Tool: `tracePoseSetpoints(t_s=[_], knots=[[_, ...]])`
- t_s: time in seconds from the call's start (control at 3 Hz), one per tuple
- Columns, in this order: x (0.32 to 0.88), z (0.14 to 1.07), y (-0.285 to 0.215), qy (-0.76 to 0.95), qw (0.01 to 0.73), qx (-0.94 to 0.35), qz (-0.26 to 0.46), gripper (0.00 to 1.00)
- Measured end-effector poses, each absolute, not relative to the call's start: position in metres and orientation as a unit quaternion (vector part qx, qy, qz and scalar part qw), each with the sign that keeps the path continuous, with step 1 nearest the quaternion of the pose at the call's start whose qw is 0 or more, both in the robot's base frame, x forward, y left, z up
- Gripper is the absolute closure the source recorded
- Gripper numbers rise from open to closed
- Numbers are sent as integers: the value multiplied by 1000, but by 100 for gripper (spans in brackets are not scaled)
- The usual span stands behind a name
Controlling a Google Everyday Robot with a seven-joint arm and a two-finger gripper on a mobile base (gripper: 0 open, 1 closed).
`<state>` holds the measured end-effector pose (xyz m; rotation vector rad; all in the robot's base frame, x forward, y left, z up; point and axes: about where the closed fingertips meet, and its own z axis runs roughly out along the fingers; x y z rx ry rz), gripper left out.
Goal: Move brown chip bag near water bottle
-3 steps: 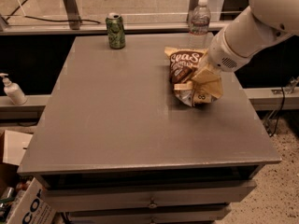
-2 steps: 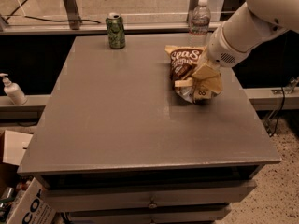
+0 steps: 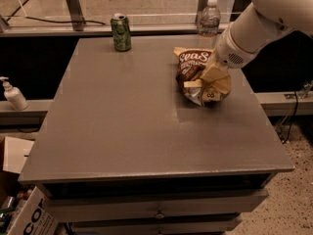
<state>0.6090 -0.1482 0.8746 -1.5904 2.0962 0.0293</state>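
The brown chip bag (image 3: 191,68) lies on the grey table (image 3: 122,116) at the back right, its dark centre with white lettering facing up and its near end crumpled. My gripper (image 3: 209,84) sits on the bag's near right end, with pale yellow fingers (image 3: 213,75) pressed into the crinkled foil. The white arm reaches in from the upper right. The water bottle (image 3: 209,17), clear with a white cap, stands at the table's back edge just behind the bag, a short gap away.
A green drink can (image 3: 121,32) stands at the back of the table, left of centre. A white pump bottle (image 3: 13,95) stands on a ledge to the left. A cardboard box (image 3: 29,214) sits on the floor at lower left. A metal rail runs behind the table.
The arm and gripper have shifted slightly left and back with the bag's near end; the bag has stayed crumpled in about the same spot.
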Motion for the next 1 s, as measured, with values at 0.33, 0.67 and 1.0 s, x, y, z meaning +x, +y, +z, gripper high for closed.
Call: tracePoseSetpoints(t_s=[0.33,0.67,1.0], knots=[[609,875,-148,771,252,-585,11,100],[610,871,-149,775,247,-582,13,82],[610,871,-150,775,247,-582,13,59]])
